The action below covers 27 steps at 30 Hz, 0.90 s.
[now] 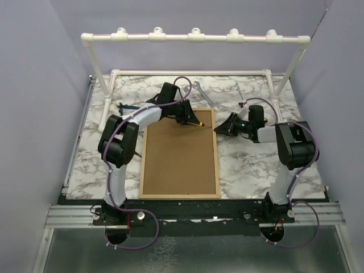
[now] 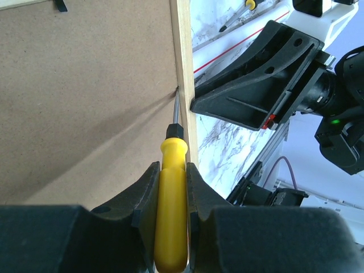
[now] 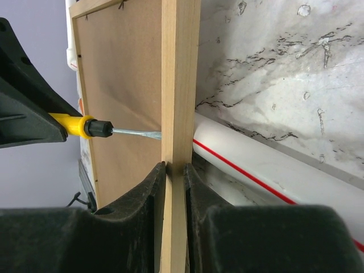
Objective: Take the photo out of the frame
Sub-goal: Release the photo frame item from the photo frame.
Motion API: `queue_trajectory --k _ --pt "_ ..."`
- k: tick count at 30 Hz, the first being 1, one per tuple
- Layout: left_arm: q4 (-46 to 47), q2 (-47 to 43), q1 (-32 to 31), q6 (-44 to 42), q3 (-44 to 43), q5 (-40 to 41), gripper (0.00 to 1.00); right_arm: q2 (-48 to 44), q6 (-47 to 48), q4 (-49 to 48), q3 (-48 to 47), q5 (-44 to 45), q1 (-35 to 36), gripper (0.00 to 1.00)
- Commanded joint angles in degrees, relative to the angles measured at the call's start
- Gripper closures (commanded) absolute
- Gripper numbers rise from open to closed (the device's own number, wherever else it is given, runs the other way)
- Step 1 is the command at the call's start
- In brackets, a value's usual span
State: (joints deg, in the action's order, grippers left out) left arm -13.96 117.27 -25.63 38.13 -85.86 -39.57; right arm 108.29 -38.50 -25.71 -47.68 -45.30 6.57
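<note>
The frame (image 1: 179, 165) lies face down on the marble table, its brown fibreboard back (image 2: 85, 102) up, so the photo is hidden. My left gripper (image 2: 172, 170) is shut on a yellow-handled screwdriver (image 2: 170, 193). The blade tip touches the seam where the back meets the light-wood right edge (image 2: 185, 68), near the far right corner. My right gripper (image 3: 175, 170) is shut on that same wood edge (image 3: 179, 85), one finger on each side of it. In the right wrist view the screwdriver (image 3: 85, 126) comes in from the left and meets the edge just beyond my fingers.
A white PVC pipe rack (image 1: 193, 38) spans the back of the table, with its base pipe (image 3: 256, 165) running close behind the frame's right edge. A second yellow-handled tool (image 2: 250, 4) and other small tools (image 1: 202, 91) lie near the back.
</note>
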Motion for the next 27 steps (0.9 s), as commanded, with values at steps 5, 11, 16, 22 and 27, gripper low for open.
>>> queue_trajectory --k 5,11,16,22,27 --pt "1.15 1.60 -0.89 1.21 -2.23 0.68 1.00 1.31 -0.32 -1.22 -1.18 -1.85 0.02 0.79" --pt "1.33 1.72 -1.93 2.24 -3.49 0.77 1.00 1.58 -0.39 -1.25 -1.36 -2.03 0.11 0.80" --pt "1.48 2.14 -3.37 3.10 -4.25 1.15 1.00 1.85 -0.52 -0.95 -1.60 -2.07 0.50 0.82" --pt "1.71 2.26 -5.30 4.75 -5.50 1.21 1.00 1.93 -0.44 -0.67 -1.84 -2.10 1.01 0.84" --pt "1.81 2.61 -7.26 6.38 -7.26 1.50 1.00 1.84 -0.34 -0.42 -2.09 -2.25 1.34 0.85"
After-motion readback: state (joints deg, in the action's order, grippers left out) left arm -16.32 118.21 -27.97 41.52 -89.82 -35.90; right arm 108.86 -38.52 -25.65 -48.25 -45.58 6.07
